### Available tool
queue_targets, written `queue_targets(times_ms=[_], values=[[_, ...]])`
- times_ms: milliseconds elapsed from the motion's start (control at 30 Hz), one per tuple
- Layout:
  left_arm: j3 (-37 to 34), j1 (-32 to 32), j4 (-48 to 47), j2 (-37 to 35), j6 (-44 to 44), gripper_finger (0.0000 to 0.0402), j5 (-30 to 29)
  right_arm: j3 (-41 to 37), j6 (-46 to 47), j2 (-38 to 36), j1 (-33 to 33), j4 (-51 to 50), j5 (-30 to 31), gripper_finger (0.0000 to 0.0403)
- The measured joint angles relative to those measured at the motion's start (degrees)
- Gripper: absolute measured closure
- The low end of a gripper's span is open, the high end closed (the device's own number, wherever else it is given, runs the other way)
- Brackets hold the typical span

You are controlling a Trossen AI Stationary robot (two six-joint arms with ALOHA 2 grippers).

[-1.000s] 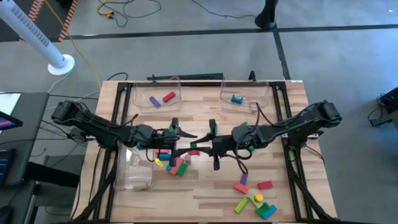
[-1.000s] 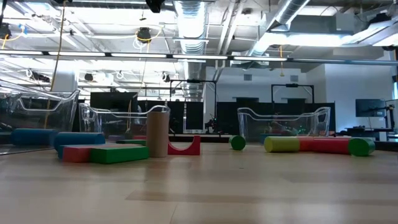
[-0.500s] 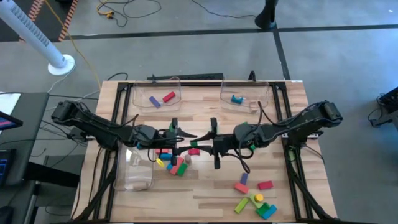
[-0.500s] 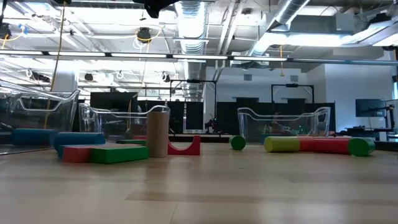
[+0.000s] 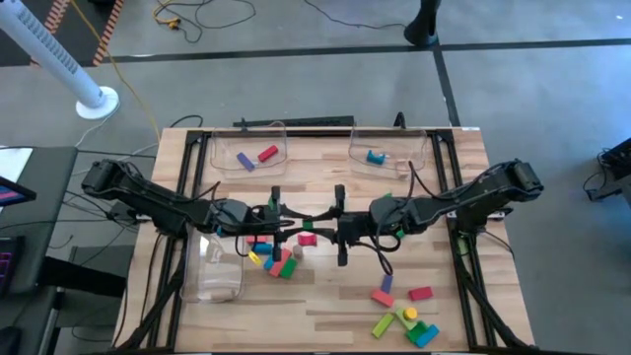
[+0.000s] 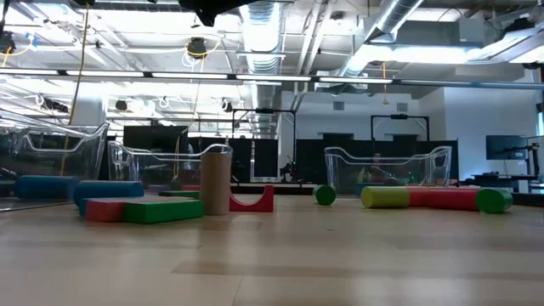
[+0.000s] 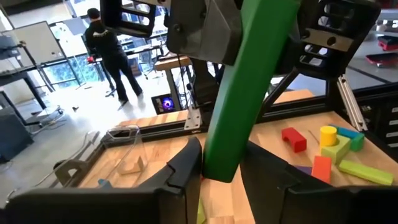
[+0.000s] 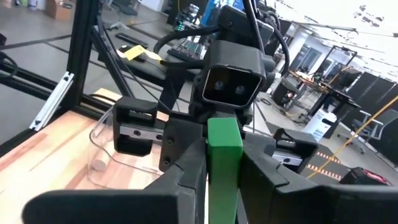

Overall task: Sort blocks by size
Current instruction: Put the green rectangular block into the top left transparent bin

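Note:
A green bar [image 7: 249, 81] hangs in the air above the middle of the table, between my two grippers, which face each other. My left gripper [image 7: 221, 171] is shut on one end of it and my right gripper [image 8: 224, 163] on the other. In the high view the left gripper [image 5: 294, 219] and the right gripper [image 5: 330, 225] nearly meet. Loose blocks [image 5: 274, 258] lie on the table under them, and more blocks [image 5: 404, 318] lie near the front right. The low view shows blocks [image 6: 140, 210] on the table but no fingertips. My left gripper pinches the green bar's lower end between its two fingers. The fingers come level from the table's left and lie across the bar. The bar is clear of the table. My right gripper pinches the bar's opposite end [image 8: 224, 142] between its two fingers. The fingers come level from the table's right, across the bar.
Two clear bins stand at the far edge: the left bin [image 5: 219, 158] holds a purple and a red block, the right bin [image 5: 409, 148] a blue one. A third clear bin [image 5: 212, 276] lies at the near left. Black frame rails [image 5: 182, 168] line the table's sides.
My left gripper has shut on the green bar's end without shifting place. My right gripper has kept its hold, and the bar has stayed clear of the table.

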Motion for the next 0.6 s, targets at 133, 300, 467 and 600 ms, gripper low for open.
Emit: queue_targets(times_ms=[133, 300, 467, 600], values=[[0.00, 0.00, -0.04, 0.00, 0.43, 0.0320, 0.00, 0.00, 0.30, 0.00, 0.00, -0.13, 0.00, 0.0307], [0.00, -0.20, -0.48, 0.00, 1.61, 0.0339, 0.00, 0.00, 0.66, 0.00, 0.00, -0.35, -0.02, 0.0307], [0.00, -0.42, -0.72, 0.00, 2.07, 0.0341, -0.02, 0.00, 0.89, 0.00, 0.00, -0.79, -0.02, 0.0306], [0.00, -0.42, -1.18, 0.00, 2.08, 0.0341, -0.04, 0.00, 2.17, 0.00, 0.00, -1.49, 0.00, 0.0296]])
